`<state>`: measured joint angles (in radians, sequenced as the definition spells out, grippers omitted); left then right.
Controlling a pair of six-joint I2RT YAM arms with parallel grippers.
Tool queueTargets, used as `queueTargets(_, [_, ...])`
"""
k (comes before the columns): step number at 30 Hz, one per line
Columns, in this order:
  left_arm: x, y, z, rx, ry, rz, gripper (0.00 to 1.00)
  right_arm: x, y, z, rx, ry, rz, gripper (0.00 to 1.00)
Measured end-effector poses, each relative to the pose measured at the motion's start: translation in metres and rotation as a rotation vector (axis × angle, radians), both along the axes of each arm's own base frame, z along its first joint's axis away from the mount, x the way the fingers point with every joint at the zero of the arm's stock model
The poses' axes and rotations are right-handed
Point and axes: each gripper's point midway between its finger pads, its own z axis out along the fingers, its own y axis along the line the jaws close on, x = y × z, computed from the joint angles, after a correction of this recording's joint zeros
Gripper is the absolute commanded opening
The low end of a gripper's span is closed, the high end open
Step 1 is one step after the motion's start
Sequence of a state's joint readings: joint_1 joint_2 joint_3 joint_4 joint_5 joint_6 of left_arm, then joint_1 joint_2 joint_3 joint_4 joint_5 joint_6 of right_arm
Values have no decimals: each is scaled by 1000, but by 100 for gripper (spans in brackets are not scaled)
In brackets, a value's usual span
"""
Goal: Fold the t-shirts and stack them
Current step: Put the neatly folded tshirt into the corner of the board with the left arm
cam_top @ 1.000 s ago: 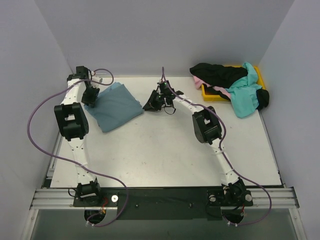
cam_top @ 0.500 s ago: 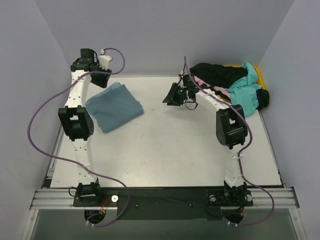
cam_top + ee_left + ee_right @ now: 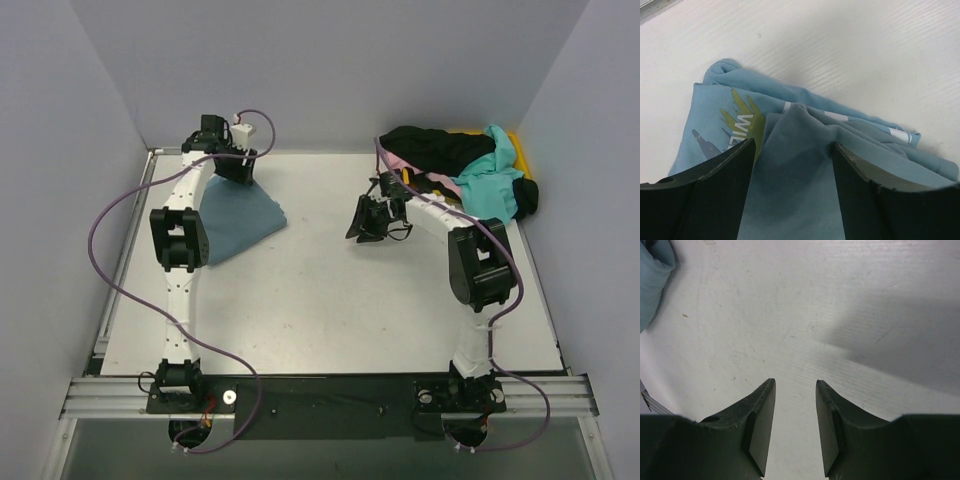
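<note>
At upper right, shirt pile (image 3: 462,160) lies up-right of right gripper (image 3: 365,226), parted, empty; left gripper (image 3: 240,168) spread wide over folded shirt (image 3: 245,215).

Your left tool (image 3: 793,145), spread wide, hangs over a slate-teal shirt (image 3: 795,200) lying on the white table (image 3: 865,50).

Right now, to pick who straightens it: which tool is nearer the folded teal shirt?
Left. The left tool is over the far edge of the folded teal shirt; the right tool sits apart to its right.
</note>
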<state>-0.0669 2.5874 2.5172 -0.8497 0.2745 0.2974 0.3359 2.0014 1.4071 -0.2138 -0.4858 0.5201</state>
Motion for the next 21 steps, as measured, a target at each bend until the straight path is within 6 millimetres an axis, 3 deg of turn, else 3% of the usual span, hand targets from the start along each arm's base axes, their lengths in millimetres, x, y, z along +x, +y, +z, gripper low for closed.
queueTargets(4, [3, 3, -6, 5, 0, 21, 45, -8, -4, 2, -10, 1, 8, 34])
queueTargets(6, [4, 2, -6, 2, -4, 22, 28, -8, -6, 5, -14, -9, 10, 34])
queueTargets(8, [6, 2, -6, -2, -11, 18, 0, -8, -7, 7, -15, -17, 12, 34])
queueTargets(16, [7, 9, -8, -11, -14, 21, 0, -5, -18, 9, -19, -18, -11, 34])
queueTargets(21, [12, 27, 4, -18, -51, 50, 0, -4, -22, 10, -25, -20, -18, 34])
